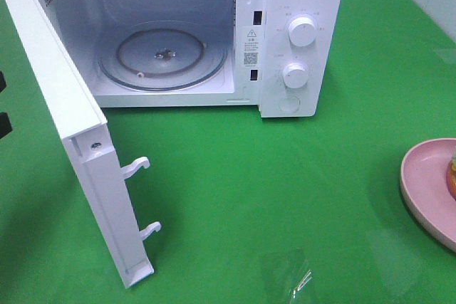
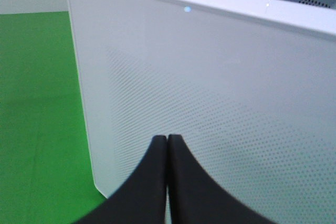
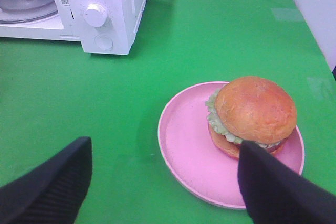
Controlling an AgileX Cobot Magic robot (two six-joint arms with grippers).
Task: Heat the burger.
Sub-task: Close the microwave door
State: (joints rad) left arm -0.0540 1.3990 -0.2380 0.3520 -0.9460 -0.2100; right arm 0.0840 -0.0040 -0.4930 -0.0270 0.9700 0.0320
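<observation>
The burger (image 3: 254, 109), with a golden-brown bun, green lettuce and an orange slice, sits on a pink plate (image 3: 189, 142). In the exterior high view the plate (image 1: 424, 179) lies at the right edge and only a sliver of the burger (image 1: 452, 169) shows. My right gripper (image 3: 164, 145) stands open just short of the plate, its right finger (image 3: 278, 187) near the burger, holding nothing. The microwave (image 1: 299, 40) has its door (image 1: 78, 140) swung wide and a bare glass turntable (image 1: 162, 58). My left gripper (image 2: 167, 139) is shut and empty, close to the door's outer face (image 2: 220, 103).
Two knobs (image 1: 303, 31) and a round button sit on the microwave's right panel. The door's latch hooks (image 1: 137, 167) stick out toward the green table's middle. A clear plastic scrap (image 1: 296, 275) glints near the front edge. A pale wall (image 3: 315, 3) borders the table's right side.
</observation>
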